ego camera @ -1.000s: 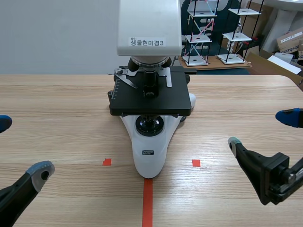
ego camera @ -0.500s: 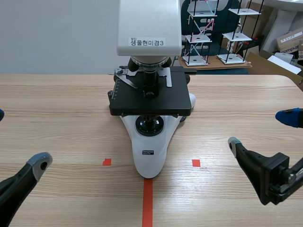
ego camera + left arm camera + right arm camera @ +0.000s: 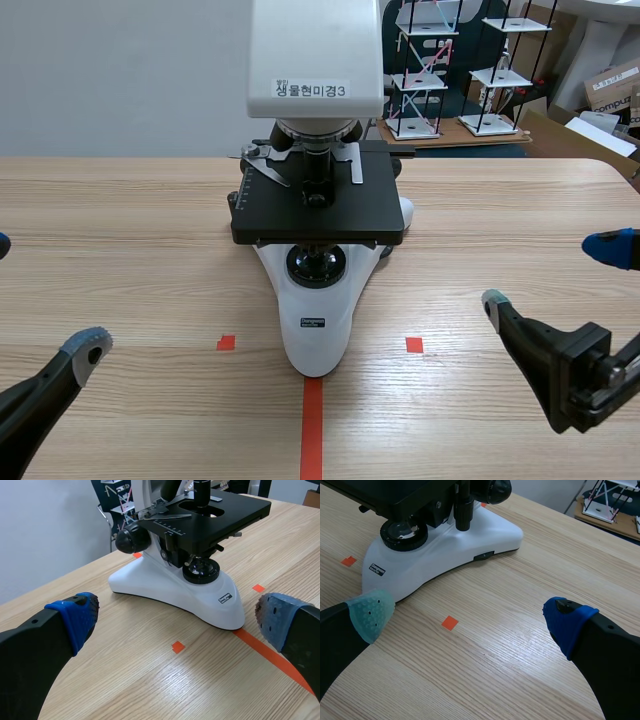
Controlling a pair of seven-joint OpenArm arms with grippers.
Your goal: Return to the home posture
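Note:
A white microscope (image 3: 316, 230) with a black stage stands in the middle of the wooden table (image 3: 150, 220). My left gripper (image 3: 44, 295) sits low at the front left, open and holding nothing, well clear of the microscope base. My right gripper (image 3: 548, 274) is at the front right, also open and holding nothing. In the left wrist view the left gripper (image 3: 177, 625) has its fingers wide apart, with the microscope (image 3: 175, 580) ahead of it. From the right wrist camera, the right gripper (image 3: 469, 617) is spread wide, and the microscope base (image 3: 460, 545) lies ahead beside its grey-green pad.
Wire racks (image 3: 430, 70) and cardboard boxes (image 3: 610, 90) stand beyond the table's far right edge. Bare wood lies on both sides of the microscope.
My left gripper has drawn back slightly toward the left edge, its blue pad now almost out of the scene view. The right arm and the microscope have not moved.

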